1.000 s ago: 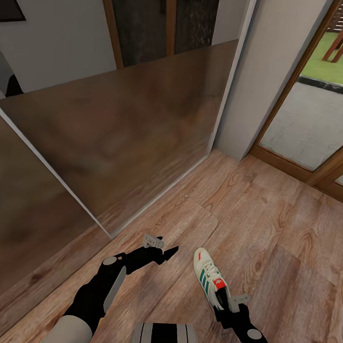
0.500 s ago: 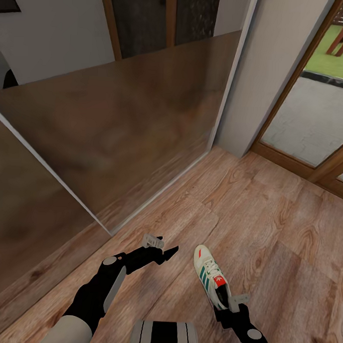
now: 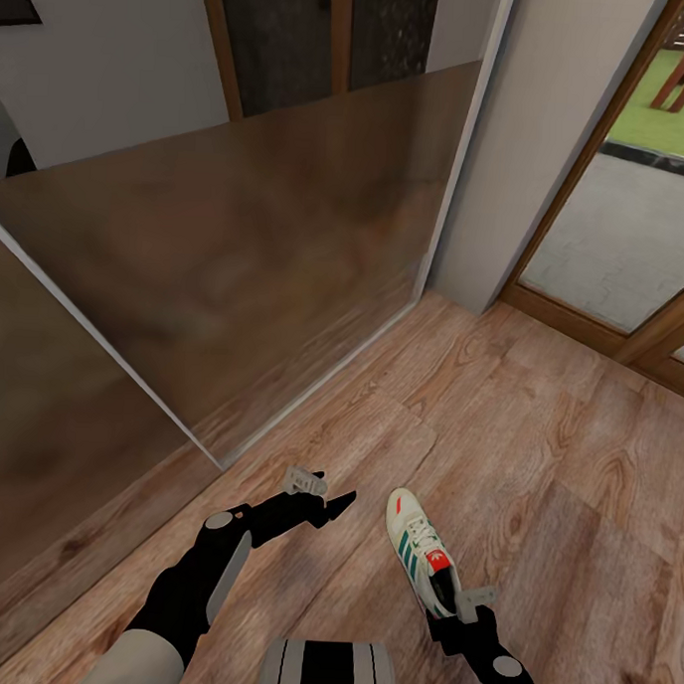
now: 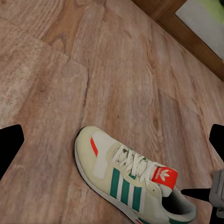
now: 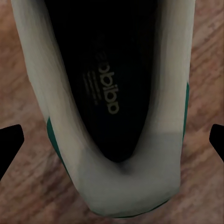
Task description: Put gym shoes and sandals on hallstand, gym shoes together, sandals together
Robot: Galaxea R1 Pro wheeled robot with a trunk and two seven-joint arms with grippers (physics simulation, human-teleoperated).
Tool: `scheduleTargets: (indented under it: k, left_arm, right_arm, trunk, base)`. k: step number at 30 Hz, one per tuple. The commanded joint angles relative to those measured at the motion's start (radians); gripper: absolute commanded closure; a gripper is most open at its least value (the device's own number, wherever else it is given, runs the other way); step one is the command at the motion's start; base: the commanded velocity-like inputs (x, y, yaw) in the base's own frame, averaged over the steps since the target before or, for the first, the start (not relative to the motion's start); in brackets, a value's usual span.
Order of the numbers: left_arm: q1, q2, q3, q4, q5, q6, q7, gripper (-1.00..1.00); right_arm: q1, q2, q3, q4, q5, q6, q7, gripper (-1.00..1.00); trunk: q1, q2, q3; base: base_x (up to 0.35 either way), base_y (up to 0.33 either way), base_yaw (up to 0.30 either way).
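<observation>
The right gripper [image 3: 462, 608] is open around the heel of a gym shoe [image 3: 419, 549], whose toe points away from it on the corridor floor [image 3: 537, 440]. The insole shows adidas lettering. The left gripper [image 3: 327, 493], beside the shoe, hangs spread wide and empty.

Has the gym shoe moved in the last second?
No. The gym shoe sits in the same spot relative to the right gripper and left gripper; the view shifted slightly.
</observation>
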Motion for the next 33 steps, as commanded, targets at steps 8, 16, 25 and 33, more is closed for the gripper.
scheduleTargets:
  k: [8,16,25,33]
  left_arm:
    - [0.000,0.000,0.000,-0.001,0.008,0.010,-0.003,-1.00]
    - [-0.001,0.000,0.000,0.000,0.008,0.010,-0.002,-1.00]
    - [-0.002,0.001,0.000,-0.001,0.008,0.010,-0.003,-1.00]
    - [-0.001,0.001,0.000,-0.002,0.007,0.010,-0.003,-1.00]
  right_arm:
    - [0.000,0.001,-0.009,0.001,0.006,-0.004,0.008,1.00]
    - [0.000,0.001,-0.009,0.002,0.006,-0.003,0.008,1.00]
    - [0.000,0.001,-0.009,0.002,0.006,-0.003,0.008,1.00]
    - [0.000,0.001,-0.008,0.002,0.006,-0.003,0.008,1.00]
  trunk:
    - [0.000,0.000,-0.001]
    - [0.000,0.000,-0.001]
    - [0.000,0.000,-0.001]
    - [0.000,0.000,-0.001]
  base:
    - [0.000,0.000,0.000]
    - [0.000,0.000,0.000]
    - [0.000,0.000,0.000]
    - [0.000,0.000,0.000]
